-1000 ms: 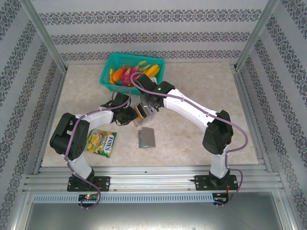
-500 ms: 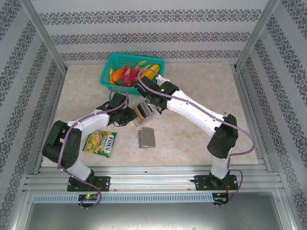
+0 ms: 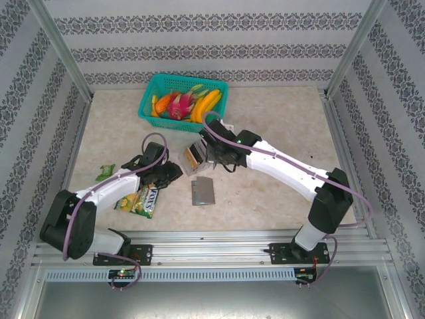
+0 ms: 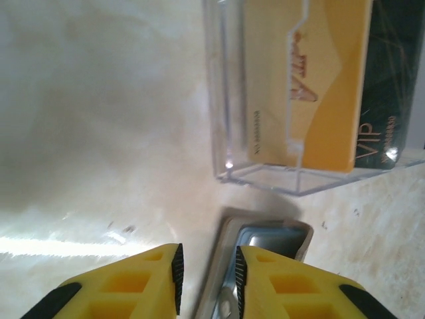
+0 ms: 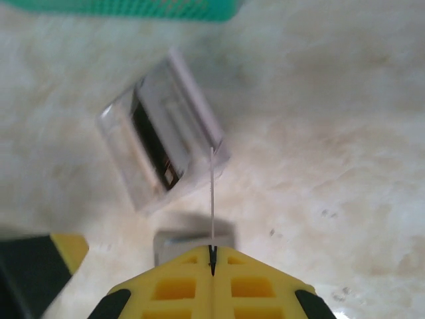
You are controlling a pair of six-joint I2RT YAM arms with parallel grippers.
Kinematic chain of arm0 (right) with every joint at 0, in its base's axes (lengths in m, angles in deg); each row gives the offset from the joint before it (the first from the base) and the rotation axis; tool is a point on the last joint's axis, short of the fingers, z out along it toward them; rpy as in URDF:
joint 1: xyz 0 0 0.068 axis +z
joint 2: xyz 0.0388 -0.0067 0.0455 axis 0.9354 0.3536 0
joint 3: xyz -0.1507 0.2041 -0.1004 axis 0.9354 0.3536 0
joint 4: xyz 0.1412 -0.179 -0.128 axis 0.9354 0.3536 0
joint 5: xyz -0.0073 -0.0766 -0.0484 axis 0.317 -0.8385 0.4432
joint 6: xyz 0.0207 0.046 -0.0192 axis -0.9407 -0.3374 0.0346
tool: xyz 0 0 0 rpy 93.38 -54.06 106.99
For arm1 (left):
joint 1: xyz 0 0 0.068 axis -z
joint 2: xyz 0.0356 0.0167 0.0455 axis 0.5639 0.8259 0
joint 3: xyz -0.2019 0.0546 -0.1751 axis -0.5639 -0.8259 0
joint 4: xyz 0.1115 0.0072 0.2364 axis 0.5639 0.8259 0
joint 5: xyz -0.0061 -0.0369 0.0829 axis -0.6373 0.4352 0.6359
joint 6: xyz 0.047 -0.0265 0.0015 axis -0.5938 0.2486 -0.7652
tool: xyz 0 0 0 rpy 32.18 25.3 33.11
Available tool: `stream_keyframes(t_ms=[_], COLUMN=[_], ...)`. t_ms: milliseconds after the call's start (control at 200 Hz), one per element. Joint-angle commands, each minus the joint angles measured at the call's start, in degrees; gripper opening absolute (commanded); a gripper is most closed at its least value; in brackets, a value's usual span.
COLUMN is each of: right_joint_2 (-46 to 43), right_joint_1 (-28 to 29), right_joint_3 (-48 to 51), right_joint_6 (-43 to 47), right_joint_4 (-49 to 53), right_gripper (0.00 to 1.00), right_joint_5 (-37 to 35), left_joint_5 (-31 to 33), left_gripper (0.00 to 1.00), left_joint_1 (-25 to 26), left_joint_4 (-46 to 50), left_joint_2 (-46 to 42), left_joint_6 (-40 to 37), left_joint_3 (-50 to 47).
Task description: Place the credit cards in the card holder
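Beige marbled table [image 3: 285, 119], striped walls round it. Nearest, on the left, a snack packet [image 3: 141, 199], not part of the job. Card holder [image 3: 202, 191] lies flat mid-table; can't tell from above whether it's open. Left gripper [image 3: 170, 174] sits just left of it, jaws at a narrow gap with nothing between them, likely placed to steady or open the holder. Right gripper [image 5: 212, 251] is pinched shut on a white card [image 5: 212, 193], held edge-on over the holder's far edge, probably lined up for a slot. Just beyond, a clear box [image 3: 194, 157] holds the other credit cards. Left wrist view gives a closer look: a tan-orange card [image 4: 319, 80] and a dark card [image 4: 392, 73] standing in it. Fruit basket [image 3: 147, 109] far back.
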Motion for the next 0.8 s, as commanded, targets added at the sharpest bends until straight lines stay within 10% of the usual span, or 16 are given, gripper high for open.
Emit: stream_keyframes(t_ms=[0, 794], right_joint_2=[-1.9, 21.2], right_joint_1=[1.6, 13.7], right_joint_3=[2.7, -12.8], right_joint_6=[6.7, 6.1], right_joint_4=[-6.4, 8.0], right_gripper=[0.0, 0.0], right_joint_5=[10.5, -2.0], left_joint_5=[5.2, 15.6], left_gripper=[0.28, 0.33], left_joint_1=[0.5, -0.1], left_joint_4=[4.0, 9.9], left_joint_2=[-4.9, -19.4], left_joint_6=[3.6, 6.8], left_joint_3=[-2.7, -8.9])
